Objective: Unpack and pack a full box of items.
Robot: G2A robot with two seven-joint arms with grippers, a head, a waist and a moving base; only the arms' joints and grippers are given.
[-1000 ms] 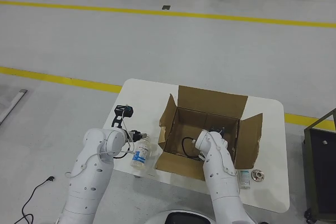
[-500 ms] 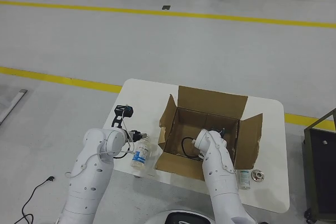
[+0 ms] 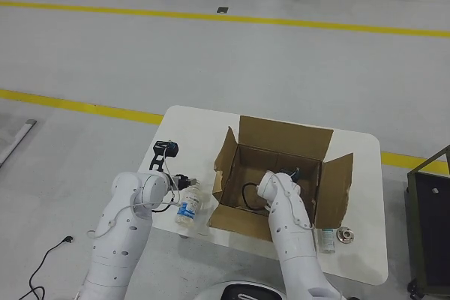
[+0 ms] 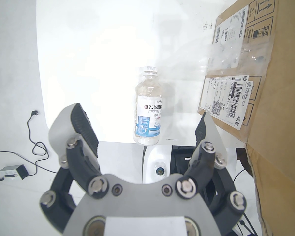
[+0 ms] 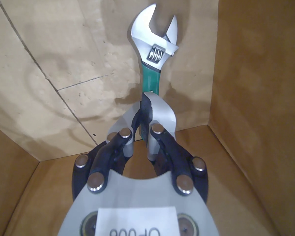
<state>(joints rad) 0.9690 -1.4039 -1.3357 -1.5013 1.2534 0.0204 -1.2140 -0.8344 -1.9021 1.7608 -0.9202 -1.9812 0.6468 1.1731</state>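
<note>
**Wrench lying inside the box, bottle lying free on the table**

A white table (image 3: 360, 150) with rounded corners is standing on a pale grey floor (image 3: 97, 60) that yellow lines (image 3: 67, 105) are crossing. A dark rack (image 3: 439, 217) is standing past the table's right end, and a black cable (image 3: 45, 262) is trailing over the floor on the left.

The cardboard box (image 3: 285, 133) is sitting mid-table with its flaps spread open. The right gripper (image 5: 145, 101) is reaching down inside it, its jaws shut on nothing over the green handle of a wrench (image 5: 153, 47). The steel head is pointing away from the wrist toward the cardboard.

The left gripper (image 4: 141, 116) is hovering with its jaws spread wide and gripping nothing. A clear bottle (image 4: 148, 106) is lying beyond it on the table, just beside the box's left side, base at the near edge.

The left arm's black camera bracket is showing by the table's left edge. A small carton (image 3: 327, 239) and a metal ring (image 3: 346, 235) are lying right of the box.

White shipping labels (image 4: 226, 101) with barcodes are sticking to the box's outer wall under clear tape, with handling symbols above. The bottle is wearing a white and blue label.
</note>
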